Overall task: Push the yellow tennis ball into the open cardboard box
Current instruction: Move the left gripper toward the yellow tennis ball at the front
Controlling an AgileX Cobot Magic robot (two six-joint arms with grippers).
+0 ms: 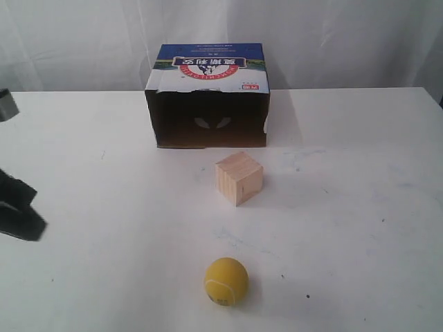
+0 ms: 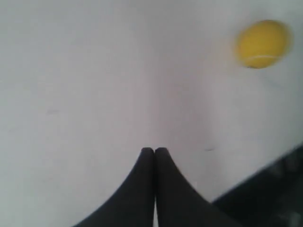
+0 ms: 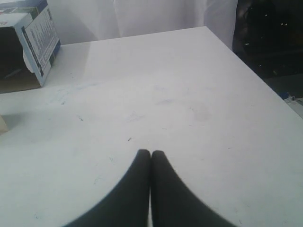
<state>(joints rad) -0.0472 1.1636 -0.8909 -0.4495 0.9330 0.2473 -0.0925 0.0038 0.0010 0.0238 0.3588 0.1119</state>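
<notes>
The yellow tennis ball point(image 1: 225, 281) rests on the white table near its front edge, and shows blurred in the left wrist view point(image 2: 262, 43). The open cardboard box point(image 1: 208, 97) lies at the back middle, its dark opening facing the front; one corner of it shows in the right wrist view point(image 3: 27, 45). My left gripper point(image 1: 24, 214) is at the far left of the table, well away from the ball, its fingers pressed together with nothing between them point(image 2: 154, 150). My right gripper point(image 3: 151, 152) is also shut and empty; it is out of the exterior view.
A pale wooden cube point(image 1: 239, 178) stands between the ball and the box opening, slightly right of the ball's line. The table's right edge point(image 3: 255, 75) drops to a dark floor. Grey arm hardware point(image 1: 7, 104) shows at the far left.
</notes>
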